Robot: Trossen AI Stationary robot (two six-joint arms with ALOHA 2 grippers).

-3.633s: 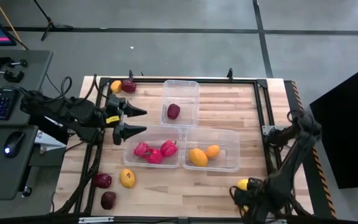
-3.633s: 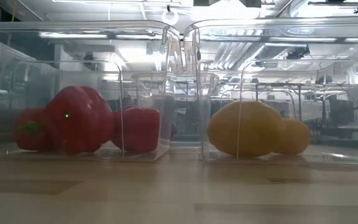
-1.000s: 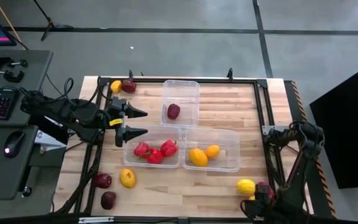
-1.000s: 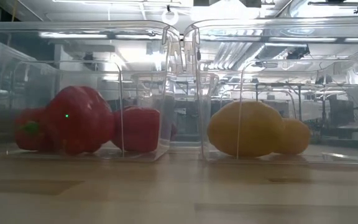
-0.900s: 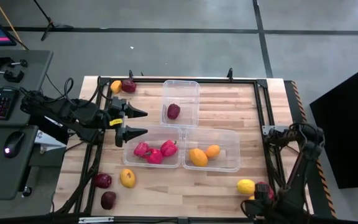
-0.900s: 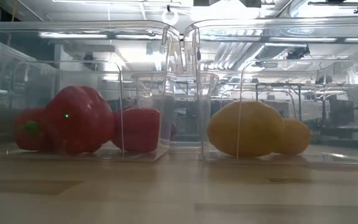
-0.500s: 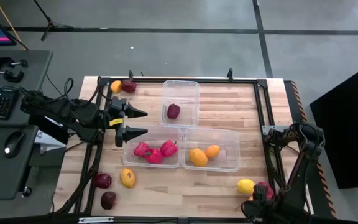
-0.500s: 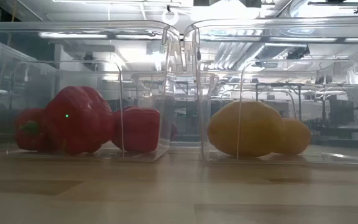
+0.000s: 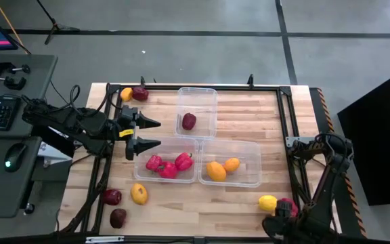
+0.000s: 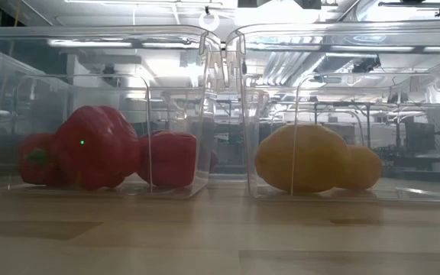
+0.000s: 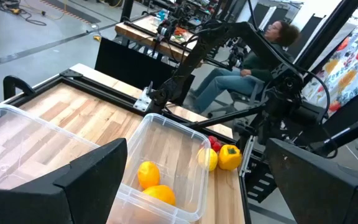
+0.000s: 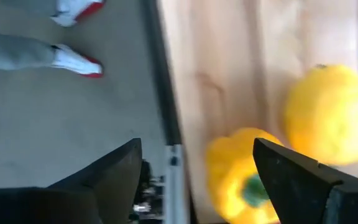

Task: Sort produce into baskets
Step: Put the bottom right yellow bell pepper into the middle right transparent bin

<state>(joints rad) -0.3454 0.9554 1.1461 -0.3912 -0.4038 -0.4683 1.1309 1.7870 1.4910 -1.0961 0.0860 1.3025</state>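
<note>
My left pincer [image 9: 151, 133] hangs spread and empty just left of the baskets [image 9: 196, 112]. Red peppers [image 9: 168, 165] fill the near-left basket, orange pieces [image 9: 221, 168] the near-right, one maroon piece [image 9: 189, 121] the far one. Loose produce sits at the bench's [image 9: 249, 112] left corners. My right pincer [image 12: 197, 186] is spread wide at the near right edge, holding nothing, over a yellow pepper [image 12: 241, 180] beside a yellow round piece [image 9: 267, 202]. Bare wood around. A seated person [image 11: 253, 59] shows beyond.
</note>
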